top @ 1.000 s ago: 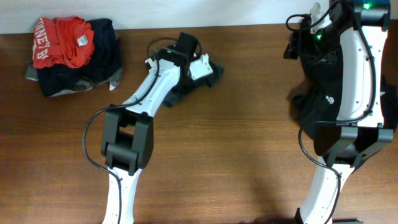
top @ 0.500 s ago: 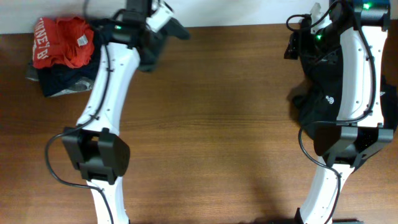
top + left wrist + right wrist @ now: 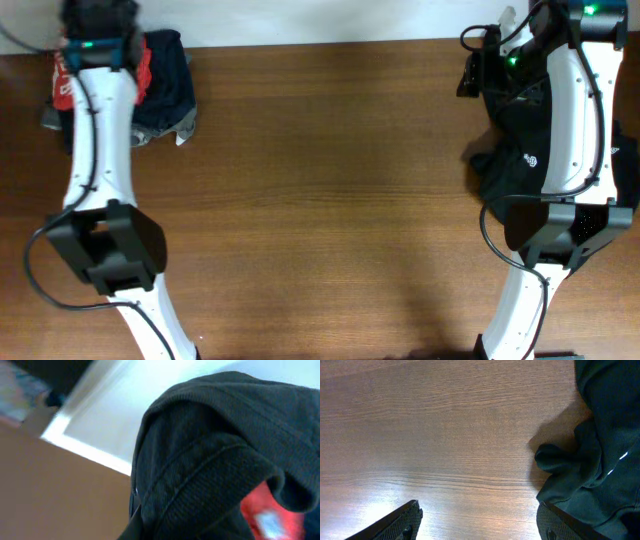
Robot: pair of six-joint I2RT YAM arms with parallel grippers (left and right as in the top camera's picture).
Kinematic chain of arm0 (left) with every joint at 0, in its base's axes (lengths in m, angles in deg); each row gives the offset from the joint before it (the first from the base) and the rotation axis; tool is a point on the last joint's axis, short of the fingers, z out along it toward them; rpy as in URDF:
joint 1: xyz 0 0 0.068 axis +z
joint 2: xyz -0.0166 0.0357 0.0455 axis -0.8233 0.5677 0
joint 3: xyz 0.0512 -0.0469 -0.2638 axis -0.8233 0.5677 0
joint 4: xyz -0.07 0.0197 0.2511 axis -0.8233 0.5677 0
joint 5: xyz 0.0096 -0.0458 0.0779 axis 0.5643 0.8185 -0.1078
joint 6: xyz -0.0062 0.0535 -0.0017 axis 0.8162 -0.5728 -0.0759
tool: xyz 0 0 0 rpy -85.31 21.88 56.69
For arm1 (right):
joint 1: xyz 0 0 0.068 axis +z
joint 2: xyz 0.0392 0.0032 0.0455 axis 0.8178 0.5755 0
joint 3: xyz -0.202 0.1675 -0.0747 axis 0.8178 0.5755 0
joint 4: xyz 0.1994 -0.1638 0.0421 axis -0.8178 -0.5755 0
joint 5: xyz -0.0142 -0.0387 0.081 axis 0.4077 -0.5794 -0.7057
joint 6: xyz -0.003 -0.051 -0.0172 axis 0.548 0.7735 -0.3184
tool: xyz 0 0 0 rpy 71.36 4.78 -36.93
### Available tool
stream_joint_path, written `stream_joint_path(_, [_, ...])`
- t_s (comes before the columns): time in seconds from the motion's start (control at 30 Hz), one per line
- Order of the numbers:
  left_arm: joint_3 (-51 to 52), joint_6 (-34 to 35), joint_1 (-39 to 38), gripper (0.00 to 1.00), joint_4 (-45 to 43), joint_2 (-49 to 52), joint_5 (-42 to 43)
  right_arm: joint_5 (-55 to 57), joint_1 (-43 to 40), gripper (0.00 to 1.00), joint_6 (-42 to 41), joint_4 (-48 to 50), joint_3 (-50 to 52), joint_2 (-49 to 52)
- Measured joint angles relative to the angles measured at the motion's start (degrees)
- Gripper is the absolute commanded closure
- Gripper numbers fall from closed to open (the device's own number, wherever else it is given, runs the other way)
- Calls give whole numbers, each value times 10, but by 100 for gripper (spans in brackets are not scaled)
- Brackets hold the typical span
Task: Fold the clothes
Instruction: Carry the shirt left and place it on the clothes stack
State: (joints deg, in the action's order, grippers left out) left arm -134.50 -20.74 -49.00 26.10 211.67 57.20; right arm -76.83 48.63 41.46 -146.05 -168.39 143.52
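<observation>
Overhead: left claw [image 3: 98, 20] is out of view past the top edge at upper left; a black shirt [image 3: 520, 150] is lying bunched at right. Left wrist: black cloth [image 3: 210, 460] is filling the frame and hiding the fingers, but the claw is gripping it. Right wrist: right claw [image 3: 480, 522] is gaping wide and holding nothing, over the table [image 3: 445, 435] beside the shirt. Probably stacking a piece; next comes a clean release onto the pile

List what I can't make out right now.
Left gripper: fingers hidden; black garment fills the left wrist view, overhead is blurred at the edge.
Clothes pile: left arm covers half, overhead.
Black shirts: right arm overlaps them overhead; frame edge cuts them, right wrist.
</observation>
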Motion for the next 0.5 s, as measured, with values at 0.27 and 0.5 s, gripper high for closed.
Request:
stream_joint_path(0.27, [0,-32,77,100,-71,3,38,0,0,22,-6,-2,0,0])
stream_joint_path(0.5, [-4,-47,98,100,-126,48,45,0,0,22,-14,-2,0,0])
